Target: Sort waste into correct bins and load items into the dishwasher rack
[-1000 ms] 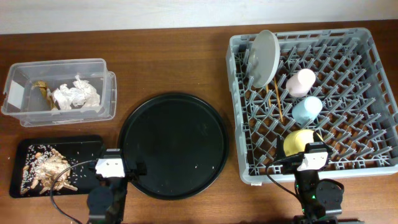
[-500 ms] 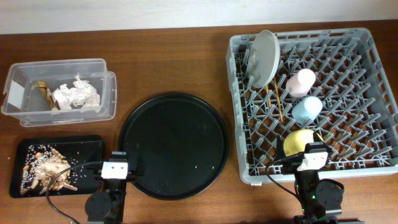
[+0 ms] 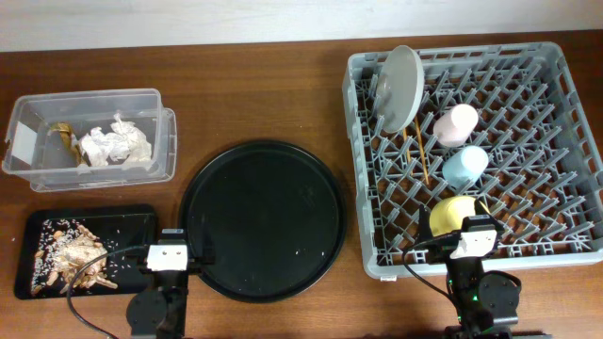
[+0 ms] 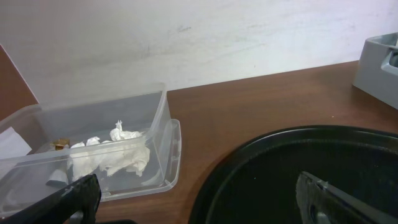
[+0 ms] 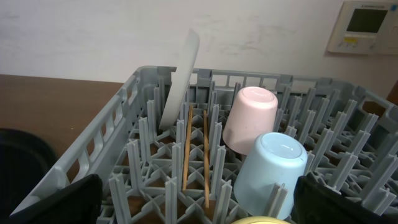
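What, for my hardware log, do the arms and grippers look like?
The left arm and right arm are black, each with a white boxy wrist module and a thin black cable. The left gripper and right gripper have dark, blunt fingers. No markings are legible.

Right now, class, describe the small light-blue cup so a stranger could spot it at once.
Start at the large square grey plastic crate with pegs, on the right. In it, the small light-blue cup sits between a small pink cup and a yellow bowl; it alone is blue.
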